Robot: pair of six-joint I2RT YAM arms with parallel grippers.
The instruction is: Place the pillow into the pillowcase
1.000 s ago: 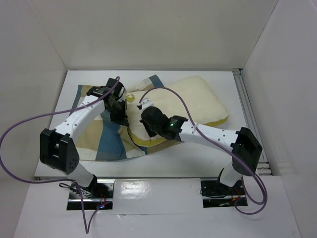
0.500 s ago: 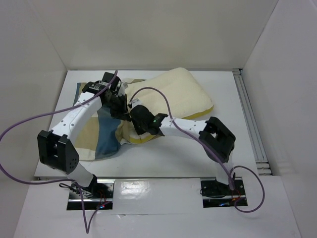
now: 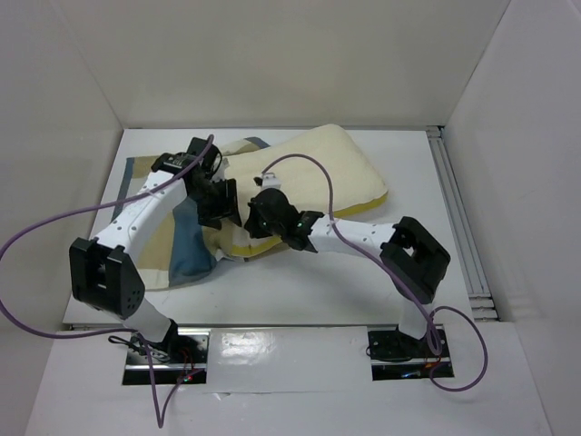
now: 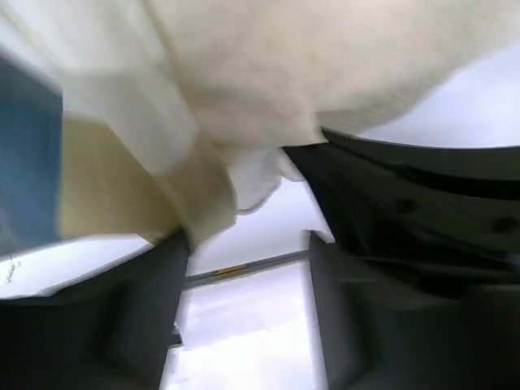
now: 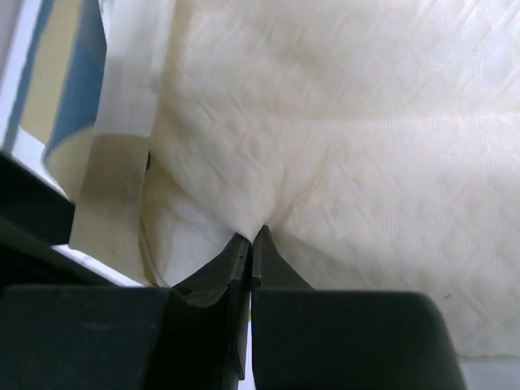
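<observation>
Pillow [image 3: 318, 173] lies mid-table toward the far side, its near-left end nosing into the pillowcase [image 3: 182, 245] on the left. Your right claw [image 5: 250, 237] is pressed together, pinching pillow fabric. Your left claw [image 4: 244, 317] stands spread, the pillowcase hem draped by one finger, not gripped. My read: catch that hem and lift it before you push, or the pillow will likely bunch the mouth shut. Push along the pillow's length. Its long axis runs near-left to far-right, leading end pointing left at the mouth.

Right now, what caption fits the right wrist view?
The right gripper shut on a pinch of the cream pillow, checked pillowcase at left.
</observation>
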